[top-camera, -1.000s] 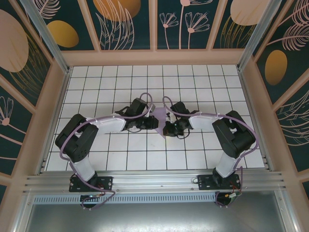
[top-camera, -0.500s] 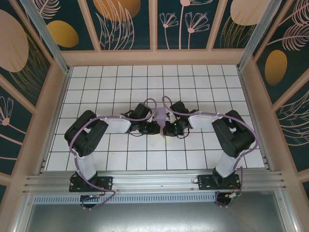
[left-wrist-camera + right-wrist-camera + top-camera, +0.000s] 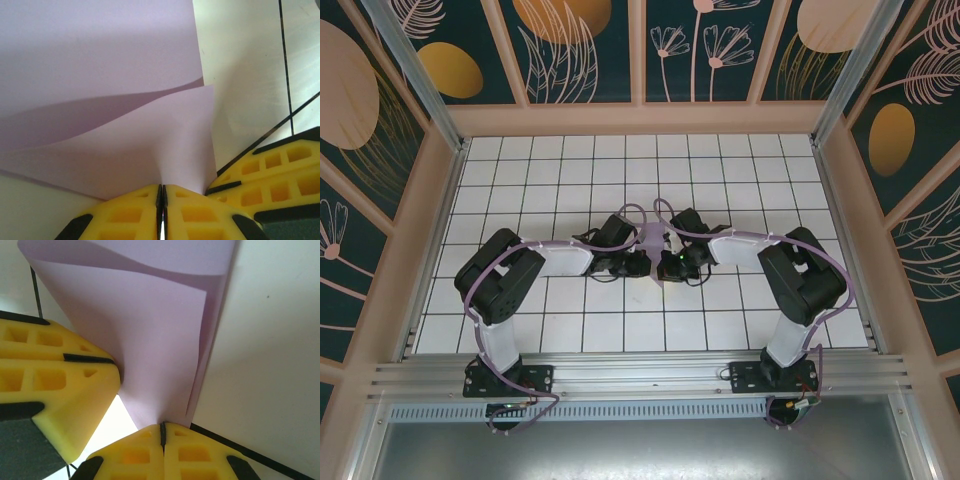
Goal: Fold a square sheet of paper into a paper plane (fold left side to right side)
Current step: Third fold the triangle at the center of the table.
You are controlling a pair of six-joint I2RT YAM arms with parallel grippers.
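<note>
The square sheet of paper [image 3: 650,239] is lavender and stands bent over on itself between the two arms at the middle of the table. My left gripper [image 3: 643,263] is shut on its near edge, and the yellow fingers [image 3: 135,210] pinch the paper [image 3: 100,75] where two curved layers meet. My right gripper [image 3: 663,266] is shut on the same sheet [image 3: 150,330], with its fingertips [image 3: 190,450] clamped on the lower corner. The two grippers sit almost touching. The other arm's yellow finger shows at each wrist view's edge. The paper plane is not finished yet.
The white grid-tiled table [image 3: 570,170] spreads around the arms, walled by pink-framed patterned panels [image 3: 640,60]. A metal rail [image 3: 640,375] runs along the near edge by both arm bases.
My left arm has lowered its gripper a little beside the right one. From above the sheet looks narrower. The right arm has hardly moved.
</note>
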